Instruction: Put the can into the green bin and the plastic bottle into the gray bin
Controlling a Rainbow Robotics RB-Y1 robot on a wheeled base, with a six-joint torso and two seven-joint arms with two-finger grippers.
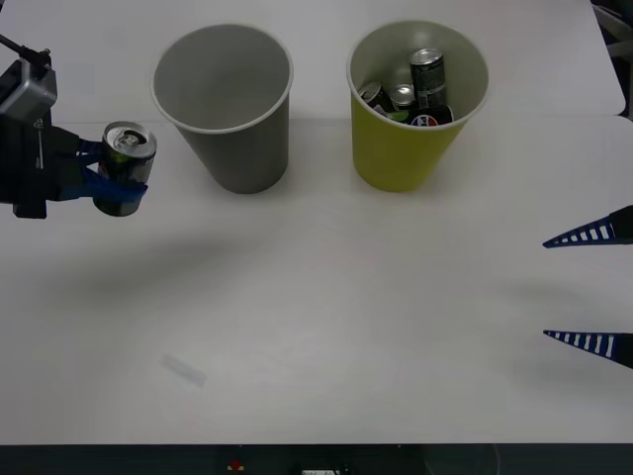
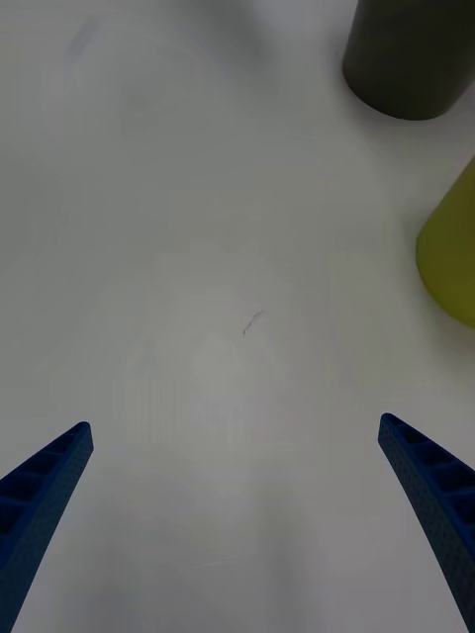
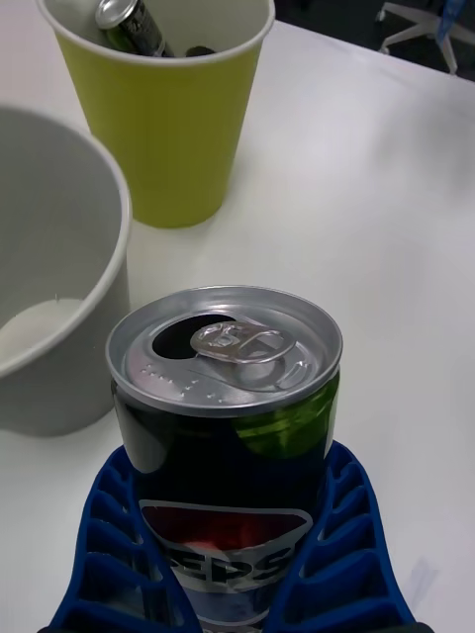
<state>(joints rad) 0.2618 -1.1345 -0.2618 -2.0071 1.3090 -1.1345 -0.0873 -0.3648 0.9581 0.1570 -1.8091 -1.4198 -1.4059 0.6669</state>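
Observation:
A slim dark can (image 1: 127, 166) with a silver top hangs upright above the table at the far left, and my left gripper (image 1: 107, 180) is shut on it. Up close the can (image 3: 226, 435) shows a red-white-blue logo and green marks between the blue fingers (image 3: 346, 564). The gray bin (image 1: 226, 104) stands just to the can's right, with nothing visible inside it. Further right, the green bin (image 1: 415, 109) holds several cans. At the right edge of the table my right gripper (image 1: 591, 287) rests open with nothing in it. The plastic bottle is out of view.
Both bins stand near the table's far edge. A faint pale mark (image 1: 184, 369) lies on the white table toward the front left. In the right wrist view the gray bin (image 2: 408, 54) and green bin (image 2: 453, 252) stand beyond the open fingers.

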